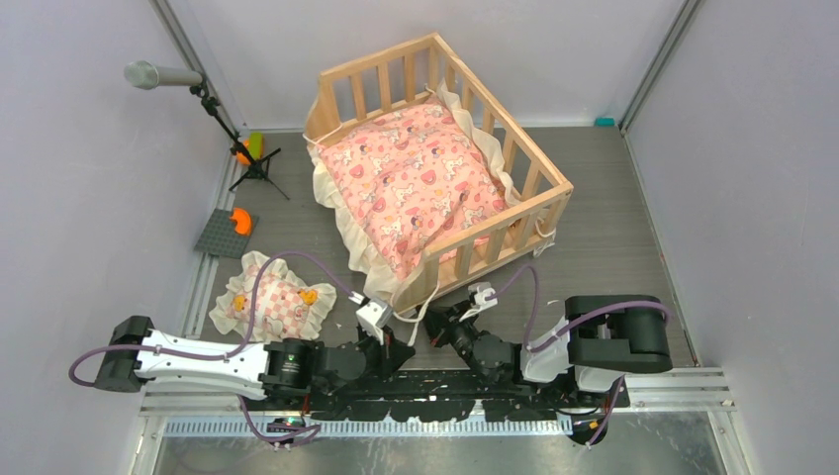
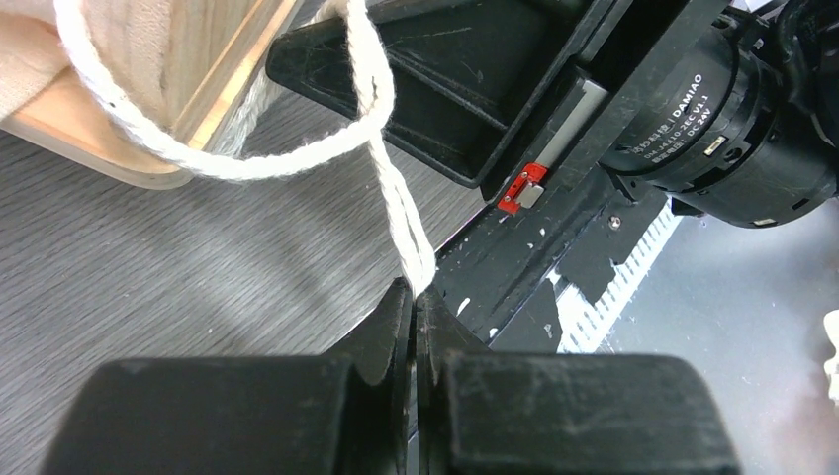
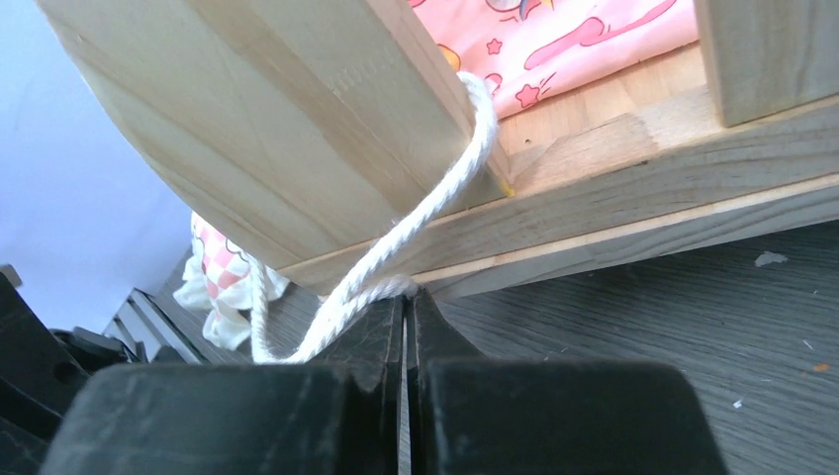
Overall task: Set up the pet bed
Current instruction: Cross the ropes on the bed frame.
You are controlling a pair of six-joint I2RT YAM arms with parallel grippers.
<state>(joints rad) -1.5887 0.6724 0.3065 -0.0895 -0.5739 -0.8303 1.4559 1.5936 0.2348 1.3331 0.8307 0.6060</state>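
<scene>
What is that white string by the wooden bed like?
The white string looks like soft cotton, made of strands twisted together. It wraps round a corner of the pale wooden pet bed and lies against the wood. In the left wrist view it bends into an open loop, then two lengths run down into the left gripper, which is shut on them. In the right wrist view a length comes off the wood into the right gripper, also shut on it.

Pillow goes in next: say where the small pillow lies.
Top view, left side: the small pillow lies beyond the left arm, left of the near corner of the pet bed.
</scene>
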